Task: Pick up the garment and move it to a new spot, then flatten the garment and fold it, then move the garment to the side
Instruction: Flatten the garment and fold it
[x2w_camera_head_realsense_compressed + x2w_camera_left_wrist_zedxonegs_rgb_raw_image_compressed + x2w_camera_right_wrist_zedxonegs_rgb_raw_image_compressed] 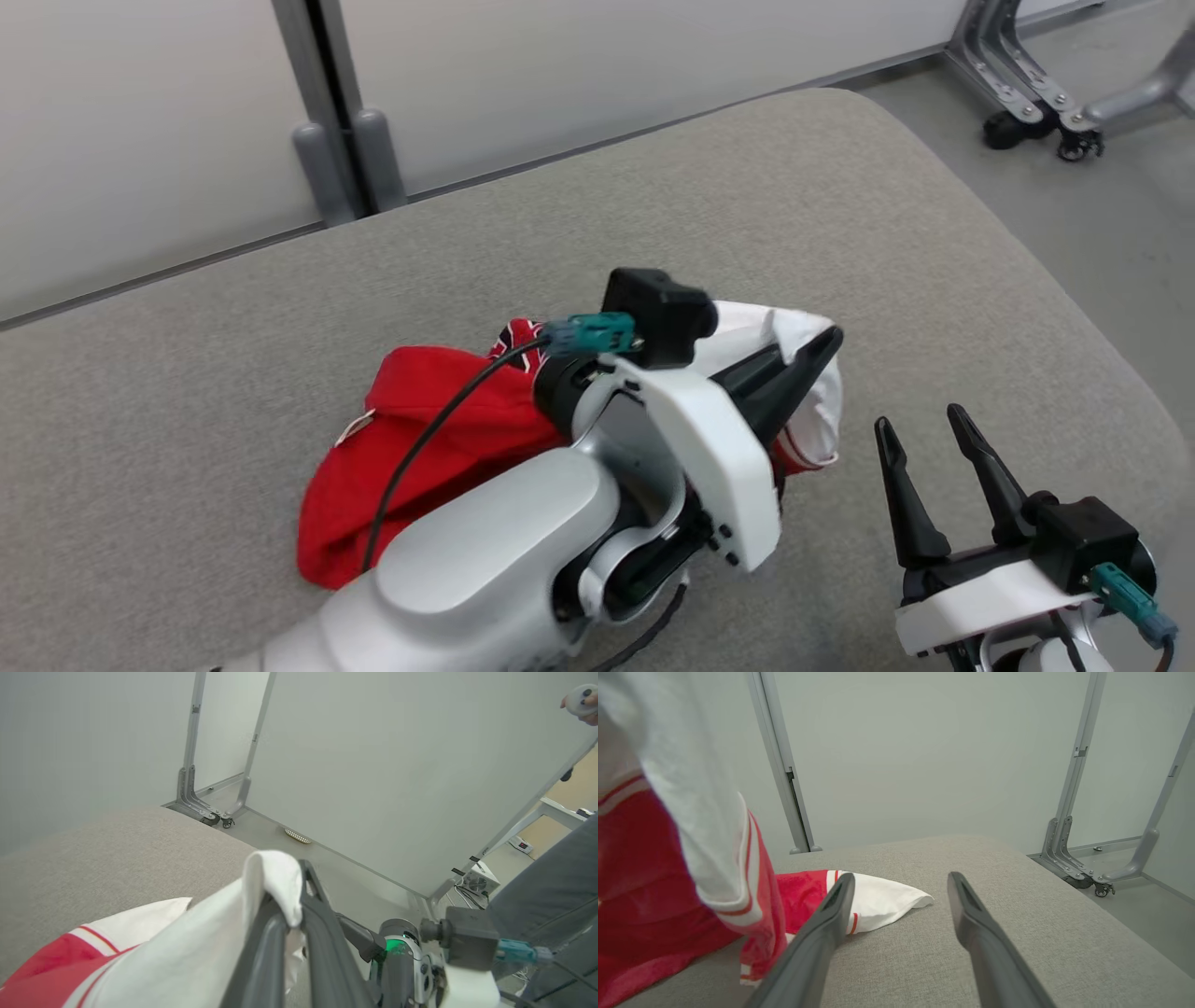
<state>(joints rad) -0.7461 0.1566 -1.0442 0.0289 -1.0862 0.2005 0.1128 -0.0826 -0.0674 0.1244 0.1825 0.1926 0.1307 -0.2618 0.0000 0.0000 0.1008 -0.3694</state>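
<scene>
The garment (420, 448) is red with white sleeves and striped trim, crumpled near the middle of the grey table (653, 215). My left gripper (822, 350) is shut on a white sleeve of the garment (271, 877) and holds that part lifted off the table. In the right wrist view the lifted cloth (691, 826) hangs at the left, and another white sleeve (882, 900) lies flat on the table. My right gripper (920, 425) stands open to the right of the garment, well above the table, with nothing between its fingers (994, 952).
The table's rounded right corner (1074, 308) drops to a grey floor. A wheeled metal frame (1036, 103) stands at the far right by pale wall panels. A person's hand with a controller (581, 702) and a grey trouser leg (551, 896) are in the left wrist view.
</scene>
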